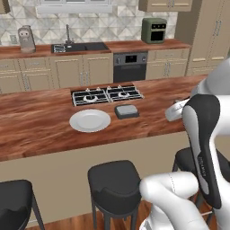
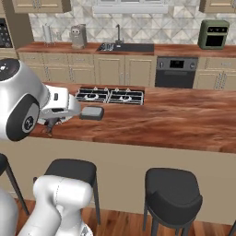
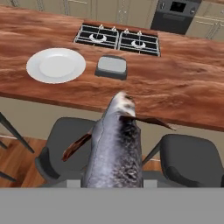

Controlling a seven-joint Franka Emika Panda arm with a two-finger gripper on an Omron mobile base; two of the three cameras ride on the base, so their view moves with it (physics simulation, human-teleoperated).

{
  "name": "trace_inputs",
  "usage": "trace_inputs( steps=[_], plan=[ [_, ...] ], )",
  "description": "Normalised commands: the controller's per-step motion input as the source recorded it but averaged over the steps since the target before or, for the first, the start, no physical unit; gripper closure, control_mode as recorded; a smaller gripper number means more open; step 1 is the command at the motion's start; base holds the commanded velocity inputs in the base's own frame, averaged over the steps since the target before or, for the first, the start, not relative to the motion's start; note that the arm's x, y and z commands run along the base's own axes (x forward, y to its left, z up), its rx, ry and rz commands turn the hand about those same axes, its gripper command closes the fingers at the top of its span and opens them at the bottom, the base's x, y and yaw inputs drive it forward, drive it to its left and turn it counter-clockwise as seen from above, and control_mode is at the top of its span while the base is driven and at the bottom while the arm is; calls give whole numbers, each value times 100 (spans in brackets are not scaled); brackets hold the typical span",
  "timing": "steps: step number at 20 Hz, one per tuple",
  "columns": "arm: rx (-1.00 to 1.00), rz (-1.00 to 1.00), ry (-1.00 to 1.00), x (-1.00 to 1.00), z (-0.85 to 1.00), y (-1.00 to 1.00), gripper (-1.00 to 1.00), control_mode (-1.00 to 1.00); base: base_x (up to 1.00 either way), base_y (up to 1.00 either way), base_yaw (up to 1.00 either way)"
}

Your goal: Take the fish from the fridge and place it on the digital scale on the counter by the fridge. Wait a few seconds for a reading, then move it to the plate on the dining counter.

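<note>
The fish (image 3: 116, 148), grey and speckled with thin brown fins, rises from the bottom of the hand view and hides the fingertips; my gripper is shut on it. It hangs over the stools, just short of the near edge of the dining counter (image 3: 183, 92). The white plate (image 3: 56, 64) lies on the wood ahead to the left, and the dark grey digital scale (image 3: 112, 66) sits beside it. From the base, the plate (image 1: 90, 120) and scale (image 1: 126, 111) lie in front of the cooktop. The gripper (image 2: 48, 128) shows low at the counter's edge. The fridge is out of view.
A black gas cooktop (image 1: 107, 95) is set into the counter behind the scale. Black stools (image 1: 114, 179) stand along the near edge, with one (image 3: 188, 157) below the fish. A wall worktop with a sink (image 1: 78, 47) and an oven (image 1: 130, 65) runs behind.
</note>
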Motion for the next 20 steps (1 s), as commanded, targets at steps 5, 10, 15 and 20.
trace_inputs(
  steps=[5, 10, 15, 20],
  plan=[
    [0, 1, 13, 73, -1, 5, 100, -100, 0, 0, 0],
    [0, 7, 17, 100, -23, 4, 100, -100, 0, 0, 0],
    [0, 5, 16, 100, -47, 19, 100, -100, 0, 0, 0],
    [0, 1, 14, 100, -72, 36, 100, -100, 0, 0, 0]
  ],
)
